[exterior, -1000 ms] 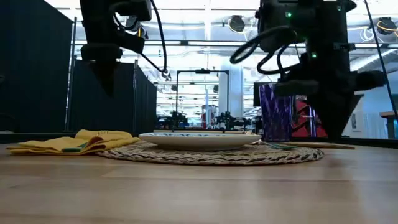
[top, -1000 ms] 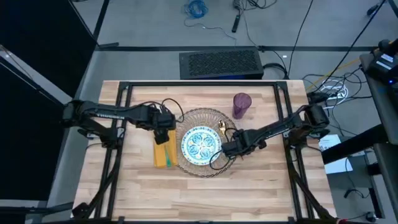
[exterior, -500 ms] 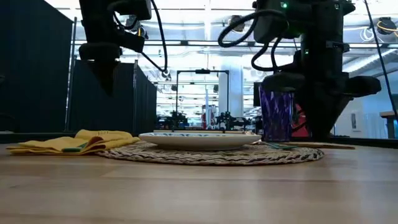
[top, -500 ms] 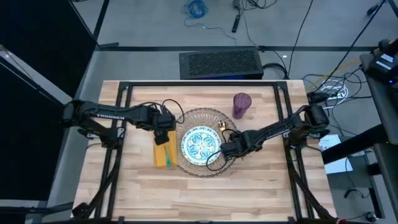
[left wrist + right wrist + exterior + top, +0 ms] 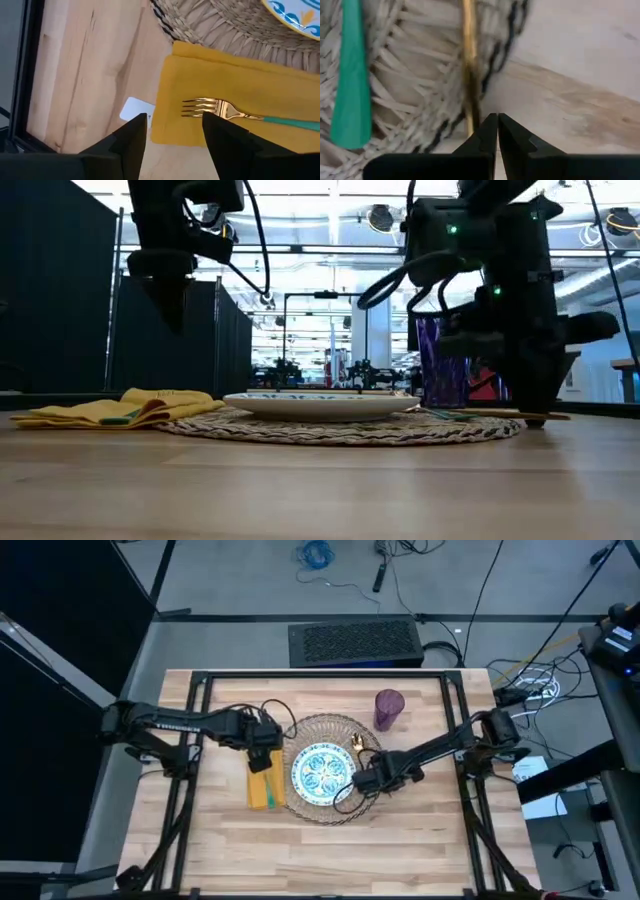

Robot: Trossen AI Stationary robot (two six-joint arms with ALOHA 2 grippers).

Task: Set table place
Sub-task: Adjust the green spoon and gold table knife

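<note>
A round woven mat (image 5: 300,808) lies mid-table with the teal-patterned plate (image 5: 323,775) on it. To its left is the yellow napkin (image 5: 262,788), with the gold fork (image 5: 220,110) lying on top. The purple cup (image 5: 389,708) stands upright beyond the mat. My left gripper (image 5: 175,125) hovers open above the napkin's far end. My right gripper (image 5: 362,782) is shut and low at the mat's right rim. Its fingertips (image 5: 490,125) stand by the end of a thin gold shaft (image 5: 468,65). A teal utensil handle (image 5: 350,75) lies on the mat beside the shaft. My right gripper points down with shut fingers at table level (image 5: 530,420), at the mat's right rim. The end of the gold shaft (image 5: 470,120) lies right beside one finger. I cannot tell whether the finger touches it.
A small white label (image 5: 135,107) lies on the wood beside the napkin. Black frame bars (image 5: 200,690) run along the table's edges. Bare planks (image 5: 330,860) stretch along the near side.
My right gripper has moved a little toward the table's left over the mat's rim and gone down until its fingertips reach table level. The utensils, mat and plate have stayed put.
</note>
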